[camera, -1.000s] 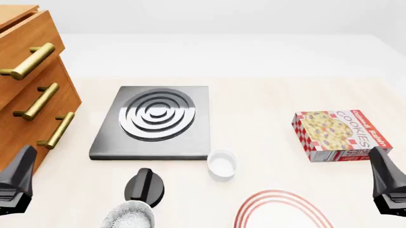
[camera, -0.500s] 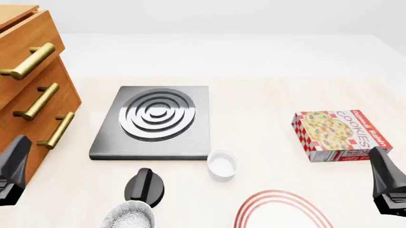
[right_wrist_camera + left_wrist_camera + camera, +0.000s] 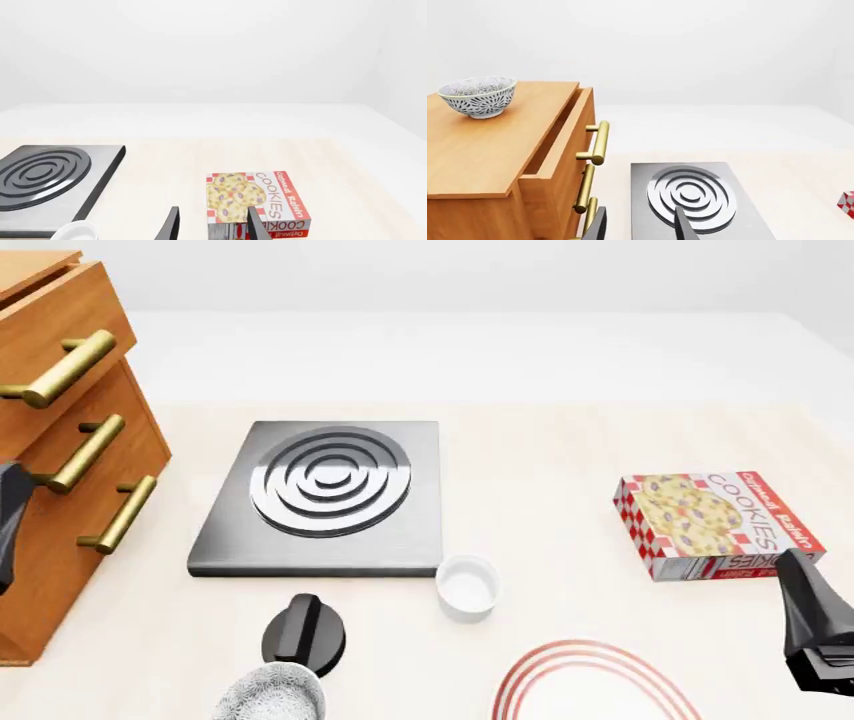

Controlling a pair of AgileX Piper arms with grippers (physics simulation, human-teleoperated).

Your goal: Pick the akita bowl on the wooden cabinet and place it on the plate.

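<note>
Left wrist view shows the akita bowl (image 3: 478, 96) upright on the wooden cabinet (image 3: 500, 150), near the top's far corner, with bare wood toward the drawer-side edge for an approach. The left gripper (image 3: 639, 223), parted and holding nothing, looks level with that top. The plate (image 3: 595, 684) sits at the tabletop's near edge, beside a second patterned bowl (image 3: 271, 692). The right gripper (image 3: 211, 223) hangs parted and unladen before the cookie box (image 3: 256, 201).

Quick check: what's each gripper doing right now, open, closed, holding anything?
Left gripper: open, holding nothing, fingers apart in its wrist view, the akita bowl untouched on the wooden cabinet.
Right gripper: open, holding nothing.
</note>
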